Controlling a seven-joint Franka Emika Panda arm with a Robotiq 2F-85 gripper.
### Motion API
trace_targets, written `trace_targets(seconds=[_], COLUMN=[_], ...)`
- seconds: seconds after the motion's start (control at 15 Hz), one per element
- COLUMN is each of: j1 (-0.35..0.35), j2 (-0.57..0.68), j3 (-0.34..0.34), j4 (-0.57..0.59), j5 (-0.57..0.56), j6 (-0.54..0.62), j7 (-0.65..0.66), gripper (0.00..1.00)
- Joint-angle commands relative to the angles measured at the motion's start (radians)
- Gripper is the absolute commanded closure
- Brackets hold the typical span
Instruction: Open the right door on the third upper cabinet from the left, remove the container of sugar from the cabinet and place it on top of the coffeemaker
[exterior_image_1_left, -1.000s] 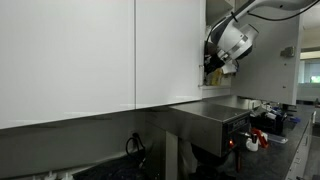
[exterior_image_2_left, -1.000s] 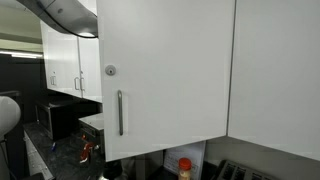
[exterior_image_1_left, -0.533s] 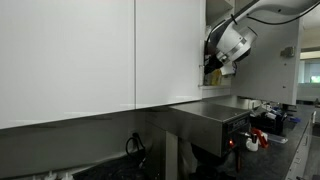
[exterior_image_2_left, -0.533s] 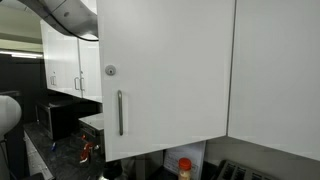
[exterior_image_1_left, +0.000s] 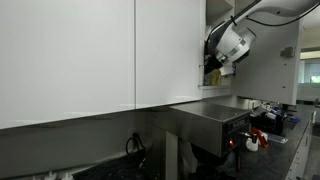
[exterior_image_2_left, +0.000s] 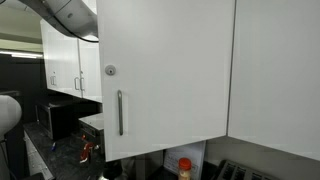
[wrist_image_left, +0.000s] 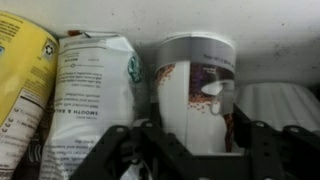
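We see the container of sugar upright inside the third upper cabinet, straight ahead of the tool in the wrist view. The jaws stand on either side of the canister, close to its walls. We cannot tell whether they pinch it. A white-and-green bag stands just beside it on one flank, leaving little room. A pale object sits slightly apart on the other. The right door stands swung wide. In an exterior view the coffeemaker sits below the arm.
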Motion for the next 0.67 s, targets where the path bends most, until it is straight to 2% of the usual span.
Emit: trace_targets(seconds=[0.0,0.27,0.6], j1=[-0.075,-0.184,-0.355], j2=[0.036,0.042,0.034], j3=[0.059,0.168,0.337], j4=[-0.032,-0.076,-0.135], j5=[0.01,0.016,0.01], j6=[-0.002,0.009,0.024], j7=[0.002,0.004,0.006], gripper=[0.59,0.59,0.59])
